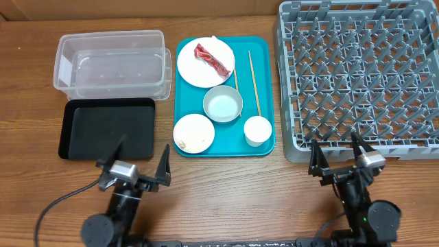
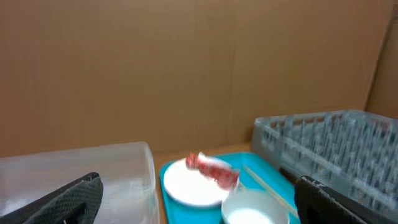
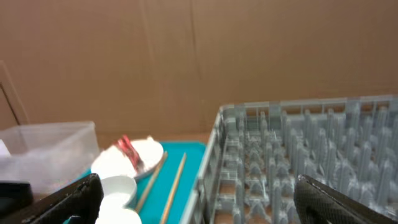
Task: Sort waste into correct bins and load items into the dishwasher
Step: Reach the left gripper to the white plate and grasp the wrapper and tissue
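no readable text, labels, brands or numbers on any item in any view.

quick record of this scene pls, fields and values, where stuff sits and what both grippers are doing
left gripper: open, empty, by shallow black rectangular tray
right gripper: open, empty, by large grey plastic dish rack
teal serving tray: white round plate with small red shiny wrapper, pale bowl, small white cup, thin wooden chopsticks, smaller plate with food scraps
clear rectangular plastic tub: nothing visible inside
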